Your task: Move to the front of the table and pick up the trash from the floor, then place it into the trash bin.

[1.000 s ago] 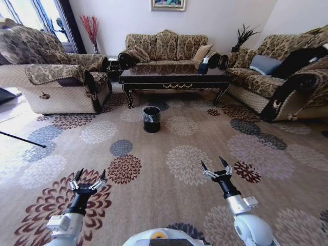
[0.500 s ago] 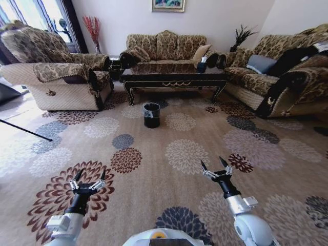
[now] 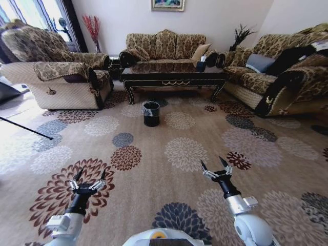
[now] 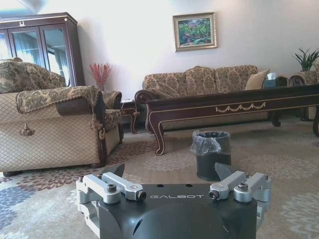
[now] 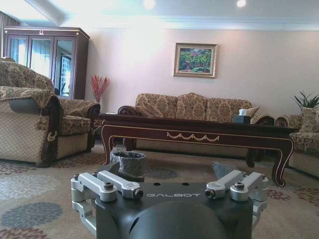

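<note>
The dark table (image 3: 174,78) stands far ahead in front of the middle sofa, also seen as table (image 4: 234,107) and table (image 5: 194,134). The black trash bin (image 3: 151,114) with its grey liner sits on the patterned floor (image 3: 154,169) just before the table; it appears as bin (image 4: 212,154) and bin (image 5: 128,163). No trash can be made out on the carpet. My left gripper (image 3: 91,174) and right gripper (image 3: 212,165) hover open and empty low over the carpet, well short of the bin. They also show as left gripper (image 4: 172,172) and right gripper (image 5: 172,174).
An armchair (image 3: 61,82) flanks the left side and a sofa (image 3: 277,82) the right, with another sofa (image 3: 166,46) behind the table. A thin dark rod (image 3: 25,128) lies on the floor at the left. Open carpet stretches between me and the bin.
The whole head picture has shifted: carpet flowers, bin and furniture slid slightly up the view and a dark flower came in at the bottom, so the camera moved. Both grippers kept their open pose.
</note>
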### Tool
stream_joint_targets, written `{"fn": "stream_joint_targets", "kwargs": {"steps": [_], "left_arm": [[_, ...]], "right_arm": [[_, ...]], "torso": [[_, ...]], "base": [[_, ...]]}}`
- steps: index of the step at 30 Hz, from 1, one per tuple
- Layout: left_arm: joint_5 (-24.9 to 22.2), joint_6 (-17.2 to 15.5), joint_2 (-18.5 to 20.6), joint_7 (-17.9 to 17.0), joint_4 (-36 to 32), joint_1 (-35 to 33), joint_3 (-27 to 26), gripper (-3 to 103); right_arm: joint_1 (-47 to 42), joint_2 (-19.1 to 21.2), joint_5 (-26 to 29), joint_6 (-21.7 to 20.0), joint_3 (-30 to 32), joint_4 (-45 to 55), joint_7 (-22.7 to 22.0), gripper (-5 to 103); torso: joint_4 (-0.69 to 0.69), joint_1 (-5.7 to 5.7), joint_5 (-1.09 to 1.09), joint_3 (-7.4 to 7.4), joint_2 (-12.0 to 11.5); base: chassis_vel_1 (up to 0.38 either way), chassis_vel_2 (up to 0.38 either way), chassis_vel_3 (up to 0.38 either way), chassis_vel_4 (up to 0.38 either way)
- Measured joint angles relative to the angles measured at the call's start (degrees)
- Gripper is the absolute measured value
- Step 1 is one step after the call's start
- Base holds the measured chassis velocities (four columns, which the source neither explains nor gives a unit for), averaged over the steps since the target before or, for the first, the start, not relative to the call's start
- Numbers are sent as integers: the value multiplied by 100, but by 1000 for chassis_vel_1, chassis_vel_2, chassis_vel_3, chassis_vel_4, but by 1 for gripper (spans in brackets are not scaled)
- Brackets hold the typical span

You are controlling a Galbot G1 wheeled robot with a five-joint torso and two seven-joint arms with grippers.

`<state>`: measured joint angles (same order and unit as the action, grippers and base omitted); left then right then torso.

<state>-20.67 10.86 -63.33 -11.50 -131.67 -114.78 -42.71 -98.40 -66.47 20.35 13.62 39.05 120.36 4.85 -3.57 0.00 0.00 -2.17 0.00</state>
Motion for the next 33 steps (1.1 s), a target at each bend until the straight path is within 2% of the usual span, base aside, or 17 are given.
{"fn": "stream_joint_targets", "kwargs": {"steps": [10, 20, 33], "left_arm": [[0, 0, 0, 0, 0, 0, 0, 100], [0, 0, 0, 0, 0, 0, 0, 100], [0, 0, 0, 0, 0, 0, 0, 100]], "right_arm": [[3, 0, 0, 0, 0, 0, 0, 100], [2, 0, 0, 0, 0, 0, 0, 100], [2, 0, 0, 0, 0, 0, 0, 100]], "torso": [[0, 7, 0, -42, 56], [0, 20, 0, -305, 334], [0, 58, -1, -565, 627]], "base": [[4, -4, -4, 8], [0, 0, 0, 0], [0, 0, 0, 0]]}}
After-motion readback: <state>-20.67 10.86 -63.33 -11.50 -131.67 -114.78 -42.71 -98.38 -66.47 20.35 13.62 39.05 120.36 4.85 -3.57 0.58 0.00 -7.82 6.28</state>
